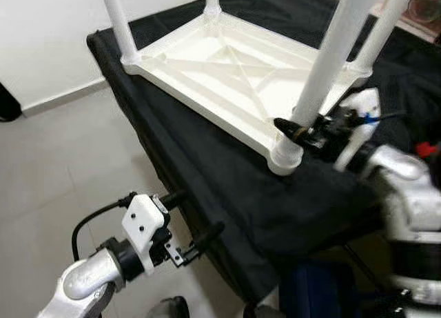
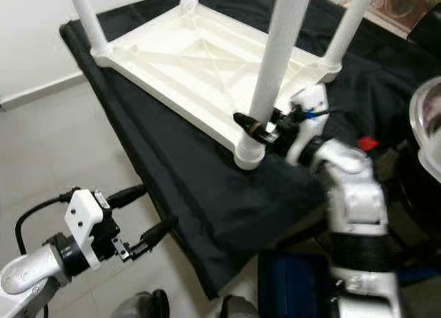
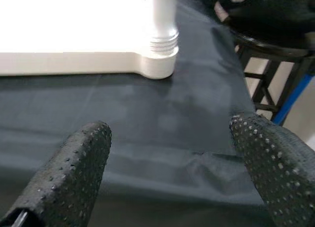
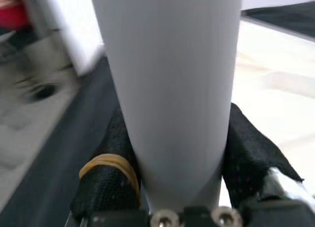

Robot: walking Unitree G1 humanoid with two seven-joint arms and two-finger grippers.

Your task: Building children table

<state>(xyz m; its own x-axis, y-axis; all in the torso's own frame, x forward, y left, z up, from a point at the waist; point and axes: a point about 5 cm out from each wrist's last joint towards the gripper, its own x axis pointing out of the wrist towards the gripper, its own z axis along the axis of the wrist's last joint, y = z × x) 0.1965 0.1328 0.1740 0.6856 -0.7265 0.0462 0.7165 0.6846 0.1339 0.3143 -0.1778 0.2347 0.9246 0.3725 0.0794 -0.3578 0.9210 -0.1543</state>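
A white plastic children's table top (image 1: 227,70) lies upside down on a black cloth (image 1: 227,187), with white legs standing up from its corners. My right gripper (image 1: 298,130) is shut on the nearest table leg (image 1: 324,76) just above its corner socket (image 1: 284,158); the right wrist view has that leg (image 4: 172,89) clamped between the black fingers (image 4: 106,182). My left gripper (image 1: 196,225) hangs open beside and just above the cloth's near edge, off the table, with nothing between its fingers (image 3: 74,173). It faces the same corner socket (image 3: 160,59).
The cloth covers a raised surface whose edge drops to grey tiled floor (image 1: 62,173) on my left. A white wall with skirting (image 1: 62,97) runs behind. A blue object (image 1: 317,290) and dark frame bars sit under the surface near my right arm.
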